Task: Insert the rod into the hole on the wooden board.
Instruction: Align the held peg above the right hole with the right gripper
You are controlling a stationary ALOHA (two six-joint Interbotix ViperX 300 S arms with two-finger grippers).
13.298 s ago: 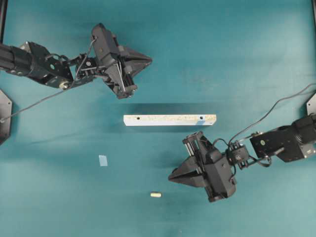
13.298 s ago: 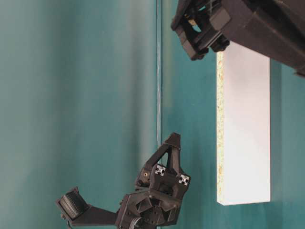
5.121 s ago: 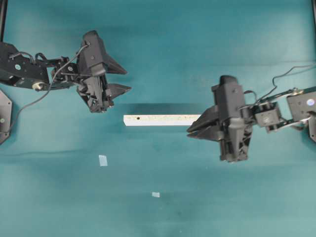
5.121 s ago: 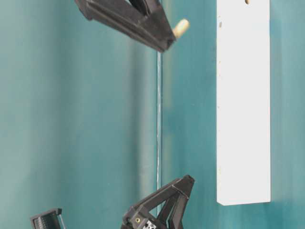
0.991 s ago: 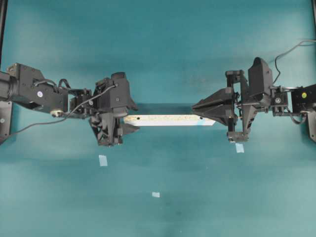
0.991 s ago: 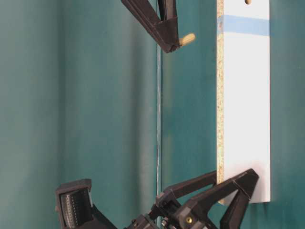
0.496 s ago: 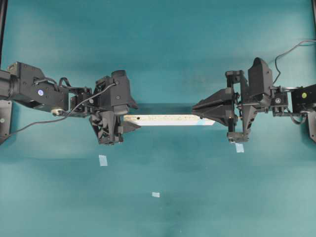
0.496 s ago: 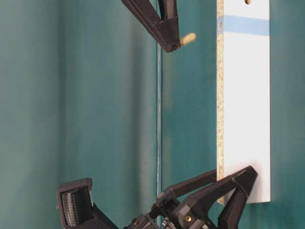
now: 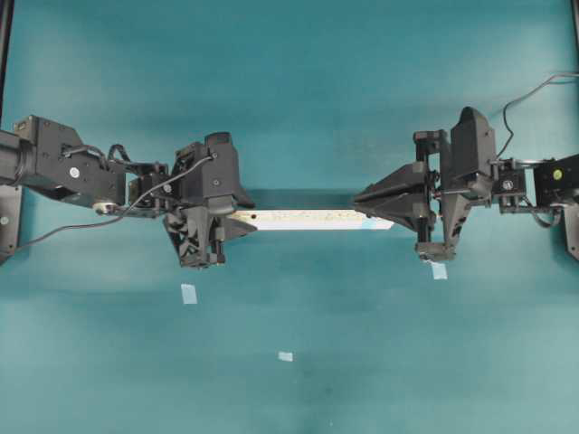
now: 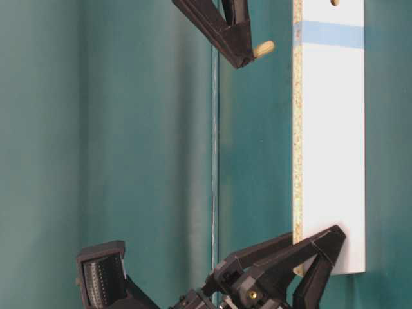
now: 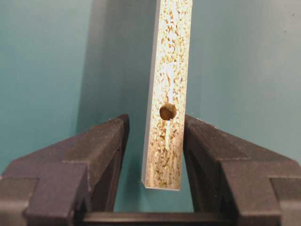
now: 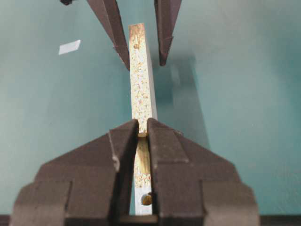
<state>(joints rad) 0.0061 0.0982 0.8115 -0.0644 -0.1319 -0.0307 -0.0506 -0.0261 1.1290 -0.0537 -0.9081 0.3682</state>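
The wooden board (image 9: 308,220) lies across the middle of the table, speckled edge up. My left gripper (image 9: 242,218) straddles its left end, open. In the left wrist view one finger (image 11: 202,146) is against the board (image 11: 167,70) and the other stands a little off it. My right gripper (image 9: 355,201) is shut on the rod (image 10: 262,48), which hovers above the board's blue mark (image 10: 328,34). In the right wrist view the rod (image 12: 142,160) sits between the fingers, over the hole (image 12: 147,199).
An unmarked hole (image 11: 168,111) lies near the board's left end. Small pale blue tape squares (image 9: 188,293) (image 9: 285,356) (image 9: 439,270) lie flat on the teal table in front of the board.
The left gripper's jaws have widened around the board's left end. The right gripper has carried the rod slightly closer to the board.
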